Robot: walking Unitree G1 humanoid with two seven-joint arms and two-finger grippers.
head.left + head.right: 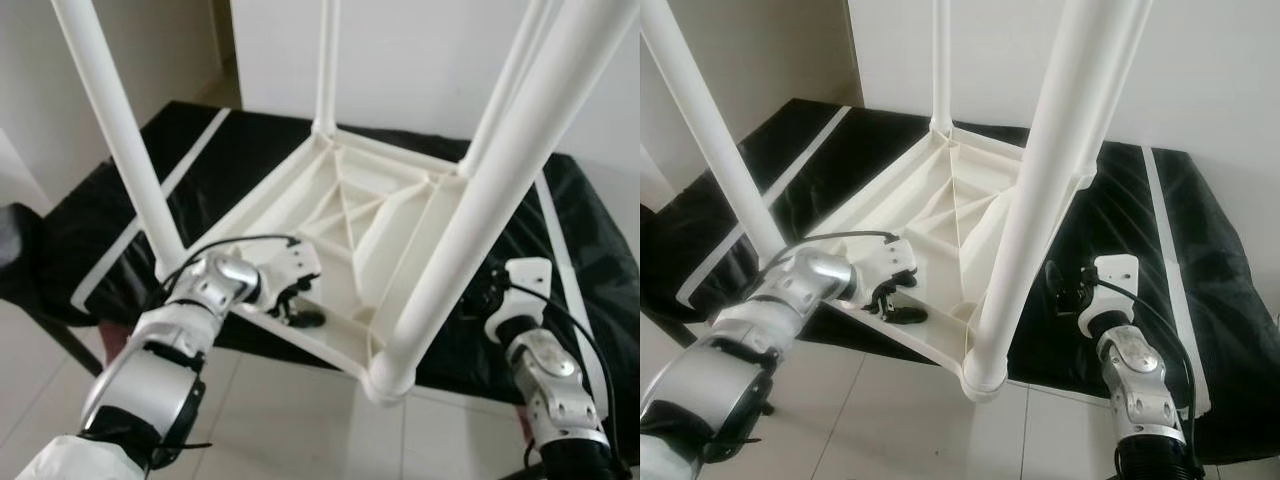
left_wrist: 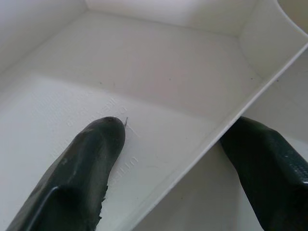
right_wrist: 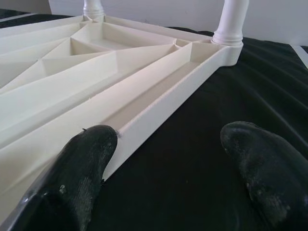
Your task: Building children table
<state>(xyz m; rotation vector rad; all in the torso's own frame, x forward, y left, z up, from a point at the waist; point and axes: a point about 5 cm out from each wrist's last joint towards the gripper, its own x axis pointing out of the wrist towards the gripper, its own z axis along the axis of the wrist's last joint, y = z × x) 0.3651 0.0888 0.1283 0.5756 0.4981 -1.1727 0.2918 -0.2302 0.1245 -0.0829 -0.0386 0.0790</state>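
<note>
Looming closest to the head camera, one white table leg (image 1: pixel 500 190) is rising steeply from the near corner socket (image 1: pixel 388 378) of the upturned white table top (image 1: pixel 350 215). That top is lying ribs-up on a black sheet with white bands (image 1: pixel 590 230), its four legs pointing upward, the near corner hanging past the sheet's edge over pale floor tiles (image 1: pixel 300 420).

Reaching in from the near-left side, the left gripper (image 1: pixel 296 304) is straddling an inner rib of the table top: in its wrist view one black finger (image 2: pixel 84 175) is lying in one compartment of the tray-like underside and the other in the next, the rib wall running between them, with visible gaps, so it is bracketing rather than squeezing.

Out on the near-right side, the right gripper (image 3: pixel 168 173) is sitting spread wide and empty, low over the black sheet, one fingertip (image 3: pixel 84 163) just against the table top's right rim, which is running lengthwise away from it toward a far leg. Judging from this, the left arm is the better placed to take hold.
</note>
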